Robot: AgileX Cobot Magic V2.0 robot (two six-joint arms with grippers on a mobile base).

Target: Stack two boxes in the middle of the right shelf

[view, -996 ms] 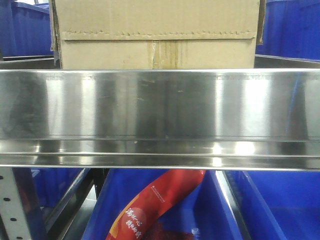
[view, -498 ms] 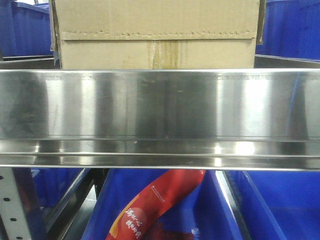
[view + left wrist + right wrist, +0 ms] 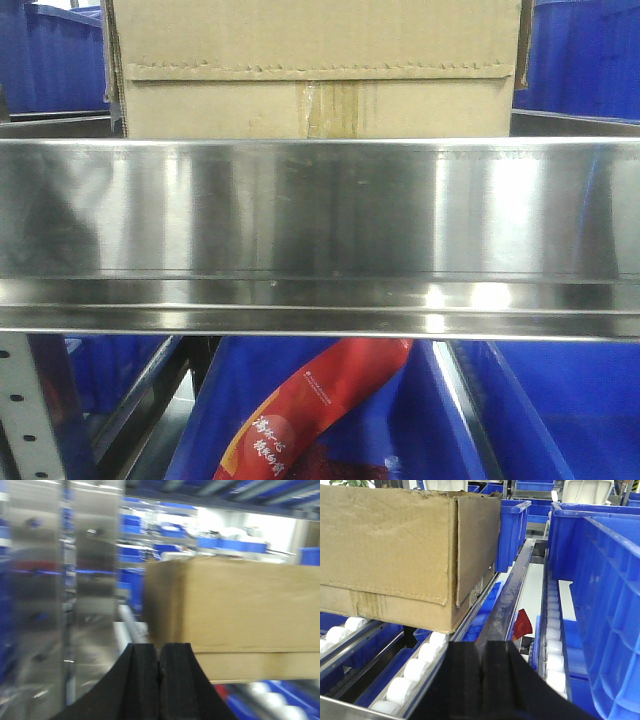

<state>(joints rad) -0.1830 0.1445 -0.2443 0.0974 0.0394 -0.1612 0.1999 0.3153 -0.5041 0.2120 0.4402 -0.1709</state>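
Observation:
A tan cardboard box (image 3: 310, 70) sits on the steel shelf (image 3: 320, 210), behind its tall mirror-like front lip. The right wrist view has the box (image 3: 395, 550) resting on white rollers (image 3: 415, 670), ahead and to the left of my right gripper (image 3: 482, 652), which is shut on nothing. In the blurred left wrist view the box (image 3: 235, 605) stands ahead and to the right of my left gripper (image 3: 160, 655), also shut and empty. Neither gripper touches the box, and neither shows in the front view.
Blue bins (image 3: 610, 580) line the shelf to the right of the box. A steel upright (image 3: 40, 580) stands close on the left. Below the shelf a blue bin (image 3: 420, 430) holds a red bag (image 3: 310, 410).
The box sits a few pixels further right in the front view. A dark reflection has spread over the left end of the shelf lip.

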